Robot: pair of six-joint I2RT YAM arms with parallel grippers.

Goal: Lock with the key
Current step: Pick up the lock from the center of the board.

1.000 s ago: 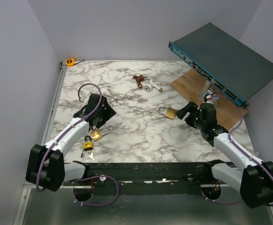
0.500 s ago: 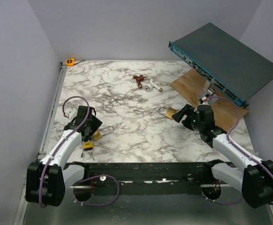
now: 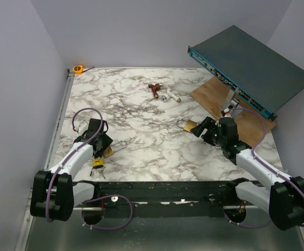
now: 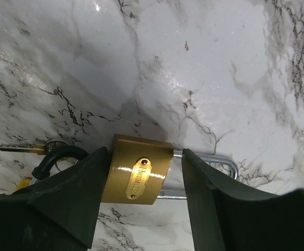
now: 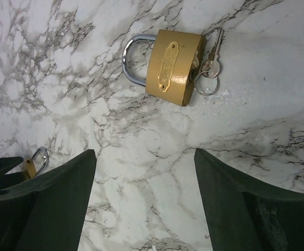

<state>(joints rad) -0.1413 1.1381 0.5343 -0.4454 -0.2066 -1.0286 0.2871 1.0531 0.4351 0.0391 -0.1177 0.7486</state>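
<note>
Well, shiny marble table [image 3: 141, 104], white with grey veins; plain purple walls [image 3: 16, 78]. Left gripper [image 4: 144, 154] at 8 o'clock, fingers half wide, boxy gold padlock [image 4: 139, 178] between them. Right gripper [image 5: 144, 154] at 3 o'clock, fingers wide, empty. Tiny silver key [image 5: 213, 49] on ring [image 5: 206, 94] touches second gold padlock [image 5: 173, 65] there.

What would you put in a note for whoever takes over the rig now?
Left gripper: open, fingers straddling a brass padlock, not clamped.
Right gripper: open, over the bare marble table, short of the second brass padlock.
There are keys on a ring at that padlock's base; inserted or not, unclear. A second key lies by the small yellow-and-black padlock.
Done: nothing yet; neither gripper holds a key.
Left: take a key, work the lock.
</note>
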